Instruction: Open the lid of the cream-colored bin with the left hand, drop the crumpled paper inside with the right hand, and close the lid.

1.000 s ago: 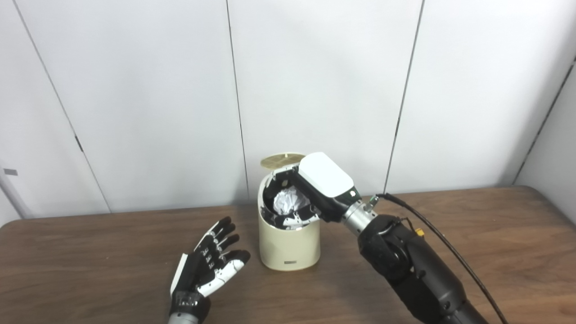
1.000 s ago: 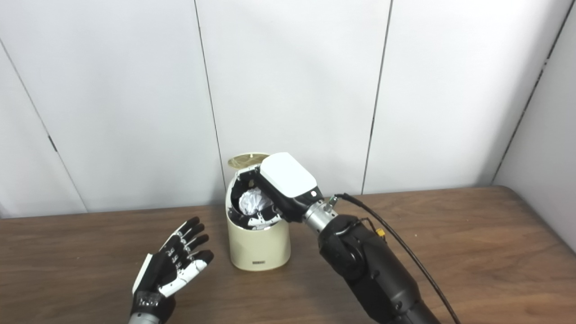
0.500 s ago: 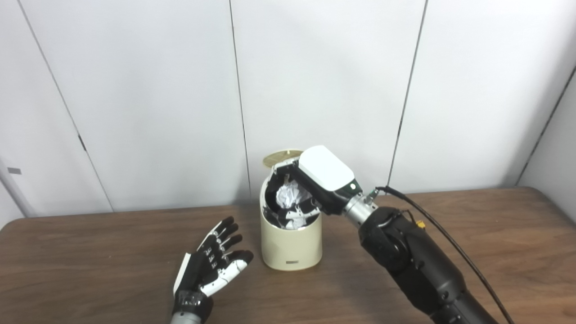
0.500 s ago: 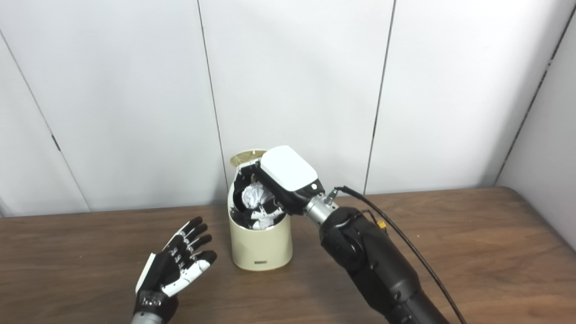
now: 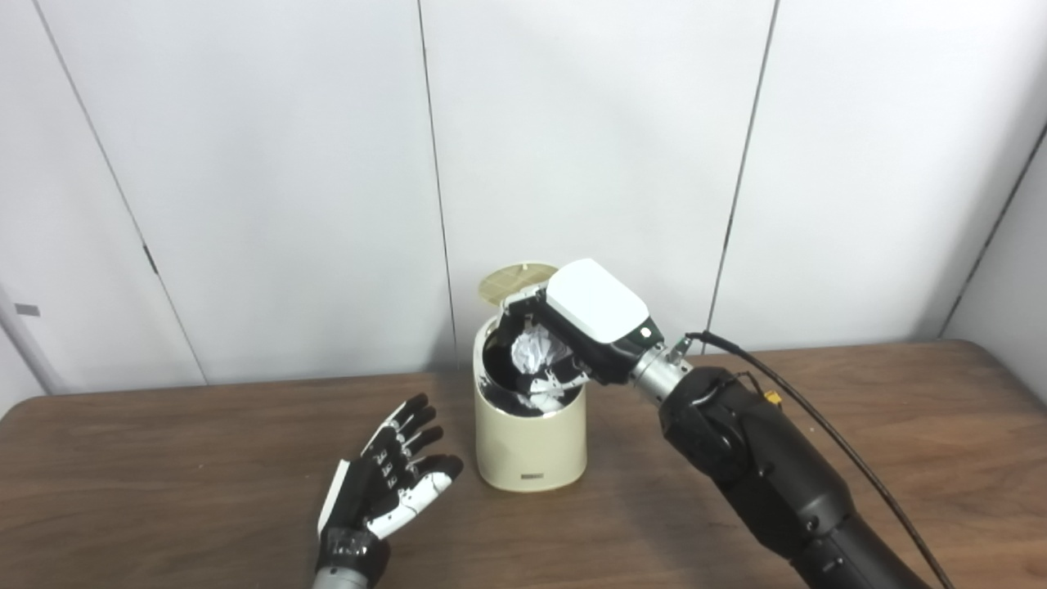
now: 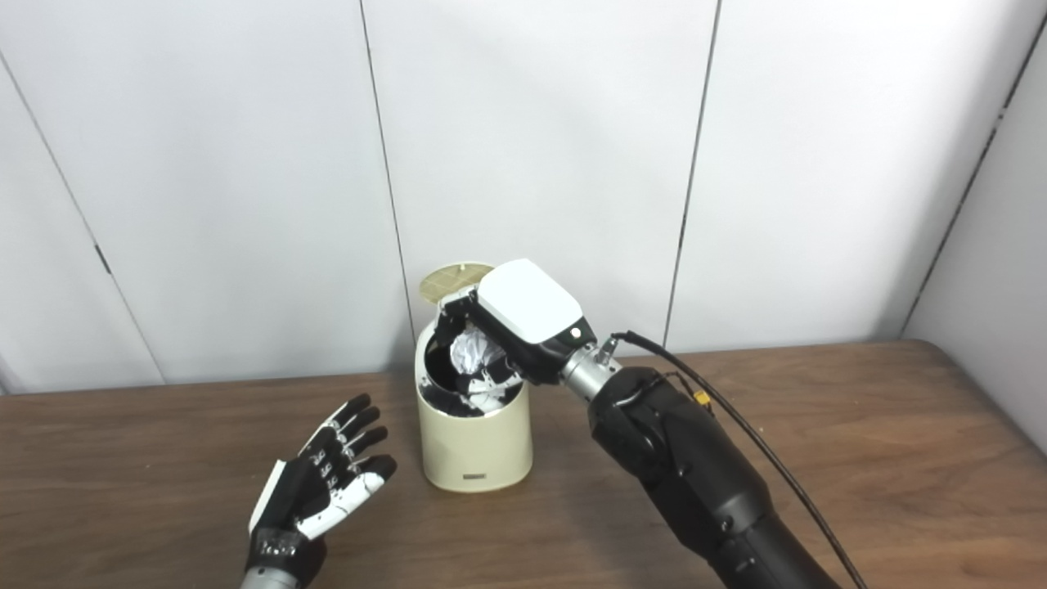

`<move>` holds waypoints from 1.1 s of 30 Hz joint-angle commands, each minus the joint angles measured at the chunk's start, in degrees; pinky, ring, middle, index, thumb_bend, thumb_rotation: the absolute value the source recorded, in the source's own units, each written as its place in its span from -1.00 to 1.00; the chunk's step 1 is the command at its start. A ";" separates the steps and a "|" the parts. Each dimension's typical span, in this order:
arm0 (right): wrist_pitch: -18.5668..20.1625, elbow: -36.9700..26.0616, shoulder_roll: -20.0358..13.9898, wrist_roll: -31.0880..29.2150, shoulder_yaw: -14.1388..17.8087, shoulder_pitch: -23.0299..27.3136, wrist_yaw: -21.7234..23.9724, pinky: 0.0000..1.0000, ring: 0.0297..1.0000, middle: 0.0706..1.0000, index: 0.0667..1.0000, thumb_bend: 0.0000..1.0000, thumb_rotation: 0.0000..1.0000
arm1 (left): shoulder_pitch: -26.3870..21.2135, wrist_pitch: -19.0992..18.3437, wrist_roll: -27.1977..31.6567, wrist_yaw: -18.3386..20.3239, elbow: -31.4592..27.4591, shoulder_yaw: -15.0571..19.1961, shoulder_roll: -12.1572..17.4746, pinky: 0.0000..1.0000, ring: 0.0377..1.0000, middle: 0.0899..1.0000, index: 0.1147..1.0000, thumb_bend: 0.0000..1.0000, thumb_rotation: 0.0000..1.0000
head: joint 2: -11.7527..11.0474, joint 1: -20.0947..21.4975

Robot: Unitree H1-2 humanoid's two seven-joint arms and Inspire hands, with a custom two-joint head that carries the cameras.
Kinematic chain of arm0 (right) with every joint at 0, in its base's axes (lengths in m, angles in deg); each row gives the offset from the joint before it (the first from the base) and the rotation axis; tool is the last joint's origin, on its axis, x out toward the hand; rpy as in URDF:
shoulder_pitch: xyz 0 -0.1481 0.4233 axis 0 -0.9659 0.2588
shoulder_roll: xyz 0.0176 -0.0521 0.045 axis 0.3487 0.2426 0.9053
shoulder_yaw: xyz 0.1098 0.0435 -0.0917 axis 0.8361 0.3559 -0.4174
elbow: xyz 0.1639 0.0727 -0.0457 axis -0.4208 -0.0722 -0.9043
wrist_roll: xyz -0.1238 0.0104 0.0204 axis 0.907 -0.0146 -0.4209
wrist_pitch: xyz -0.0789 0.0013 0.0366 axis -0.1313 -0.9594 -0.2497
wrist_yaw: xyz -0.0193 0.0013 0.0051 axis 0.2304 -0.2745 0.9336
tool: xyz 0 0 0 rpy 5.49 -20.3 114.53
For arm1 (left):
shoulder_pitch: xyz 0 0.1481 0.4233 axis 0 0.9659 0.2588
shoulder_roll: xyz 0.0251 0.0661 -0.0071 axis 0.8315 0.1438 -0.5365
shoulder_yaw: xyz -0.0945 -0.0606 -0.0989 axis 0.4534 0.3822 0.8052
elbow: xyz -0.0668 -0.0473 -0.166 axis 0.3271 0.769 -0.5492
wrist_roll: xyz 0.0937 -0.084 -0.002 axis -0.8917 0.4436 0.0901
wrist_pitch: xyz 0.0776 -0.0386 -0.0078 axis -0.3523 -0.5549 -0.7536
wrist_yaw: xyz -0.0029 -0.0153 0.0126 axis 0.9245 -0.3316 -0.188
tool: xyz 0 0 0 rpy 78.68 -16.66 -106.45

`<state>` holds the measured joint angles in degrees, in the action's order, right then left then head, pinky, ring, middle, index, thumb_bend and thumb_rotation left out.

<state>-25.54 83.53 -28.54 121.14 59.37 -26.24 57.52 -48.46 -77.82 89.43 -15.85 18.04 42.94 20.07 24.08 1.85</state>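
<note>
Cream bin [image 5: 530,442] on table [image 5: 164,458], lid [image 5: 509,281] flipped up behind. Right hand [image 5: 572,335] over the mouth, fingers curled around crumpled paper [image 5: 533,353]; its fingertips and the bin's inside are hard to make out. Left hand [image 5: 384,487] is held up beside the bin, fingers spread, holding nothing.

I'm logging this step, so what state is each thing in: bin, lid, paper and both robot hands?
Cream-colored bin: upright on the table, mouth uncovered.
Lid: open, tipped up behind the mouth.
Crumpled paper: gripped over the mouth, not yet dropped.
Right robot hand: shut on the paper, fingers at the bin's rim.
Left robot hand: open, palm toward the bin, left of the bin, holding nothing.
</note>
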 commanded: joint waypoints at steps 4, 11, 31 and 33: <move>2.25 -3.67 -1.92 2.10 -0.51 3.23 2.84 -0.05 0.27 0.37 0.16 0.44 -0.83 | -1.42 1.91 0.14 0.04 -2.06 -0.08 0.00 0.45 0.68 0.76 0.83 0.47 -0.60 | -0.03 0.17; 0.74 -3.34 -2.30 2.80 -0.90 2.94 1.46 -0.13 0.27 0.45 0.31 0.80 -0.82 | -1.52 2.60 -0.45 -0.02 -1.31 -0.20 0.24 0.44 0.68 0.74 0.82 0.49 -0.58 | -0.28 0.30; 0.27 -3.01 -2.77 3.25 -1.26 2.70 0.26 0.00 0.29 0.49 0.38 0.82 -0.81 | -1.89 3.01 -0.61 0.07 -0.45 -0.20 0.39 0.44 0.68 0.76 0.83 0.47 -0.58 | -0.59 0.46; -0.19 -2.81 -2.81 3.18 -1.25 2.94 -0.12 0.02 0.31 0.53 0.41 0.82 -0.81 | -1.91 3.03 -0.54 0.08 -0.40 -0.21 0.31 0.44 0.69 0.76 0.83 0.47 -0.60 | -0.52 0.45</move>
<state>-25.82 81.94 -30.49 124.51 57.75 -26.23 57.80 -48.49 -77.42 89.00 -15.81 18.38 42.87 20.36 23.55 2.28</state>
